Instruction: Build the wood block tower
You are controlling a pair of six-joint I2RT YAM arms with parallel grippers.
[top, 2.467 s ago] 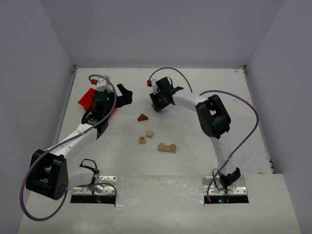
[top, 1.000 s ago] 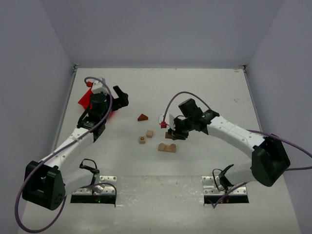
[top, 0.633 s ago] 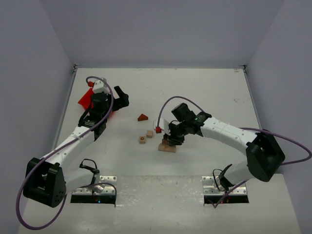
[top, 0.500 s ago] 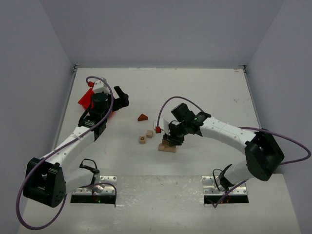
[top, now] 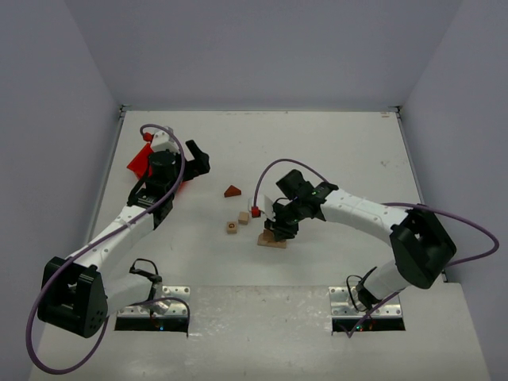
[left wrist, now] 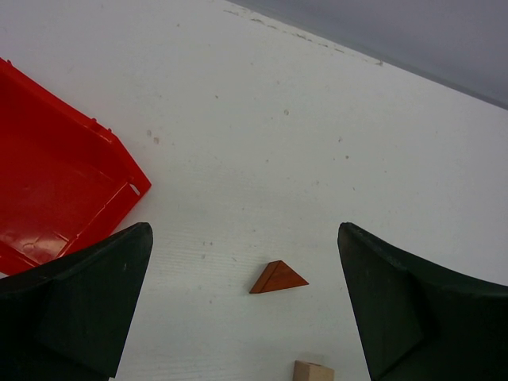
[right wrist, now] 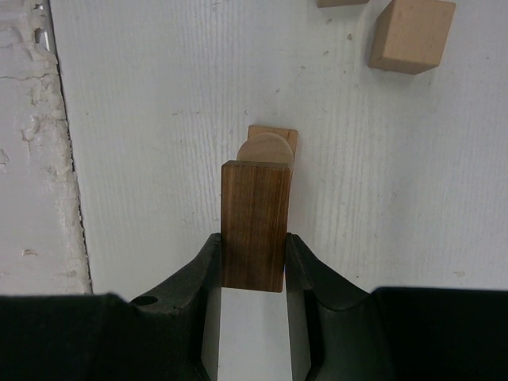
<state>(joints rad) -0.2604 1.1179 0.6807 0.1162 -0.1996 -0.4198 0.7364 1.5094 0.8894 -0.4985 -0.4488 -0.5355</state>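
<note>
Two arms up, only the R one working: the right gripper (right wrist: 254, 258) is clamped on a dark brown block (right wrist: 254, 222), jaws pinching its two long faces. The block stands on end right over the tan base piece (top: 272, 241) near mid-table. On the wrist cam the base's rounded hump pokes out just behind the block, but I can't tell if they're touching or just apart. The left gripper (top: 198, 157) hangs wide open, holding nothing, over by the red bin (left wrist: 55, 198). It looks down at the roof triangle (left wrist: 278, 278), which lies flat on the table (top: 341, 151), apart from the build. One pale cube (top: 244, 217) and a second cube (top: 232, 228) sit loose just left of the base. Handling-wise, my read: light, stiff, smooth wood, so no crush risk, but it'll skate & topple w/ any nudge. A narrow block on end is tippy, and the base has humps, so it needs a flat spot, landed square. Best hold is what I've got: flat faces, pads parallel. For the triangle, take the flat ends, not the slopes, or it'll prob squirt out.
</note>
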